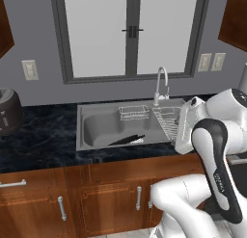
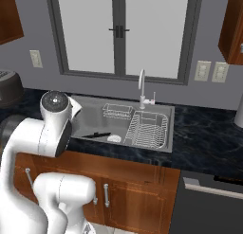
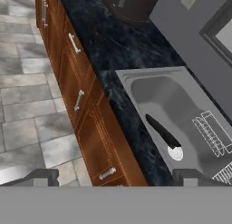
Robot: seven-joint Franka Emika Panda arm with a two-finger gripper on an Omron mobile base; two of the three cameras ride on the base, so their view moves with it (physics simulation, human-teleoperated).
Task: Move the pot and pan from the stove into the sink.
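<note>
A dark marble counter runs under a grey-framed window, with wooden cabinets below. At the left edge of the left base view sits a dark round appliance. Centre frame is the sink, with the pan lying in its basin, its long handle pointing lower left to upper right in that view. A wire basket sits at the basin's back and the faucet rises behind. In the hand view the gripper stands with jaws wide apart and nothing between them; the pan lies up and to the right of the jaws, its long axis slanting from upper left down to lower right. The pot and the cooktop cannot be made out in these views, so the pot likely comes next
</note>
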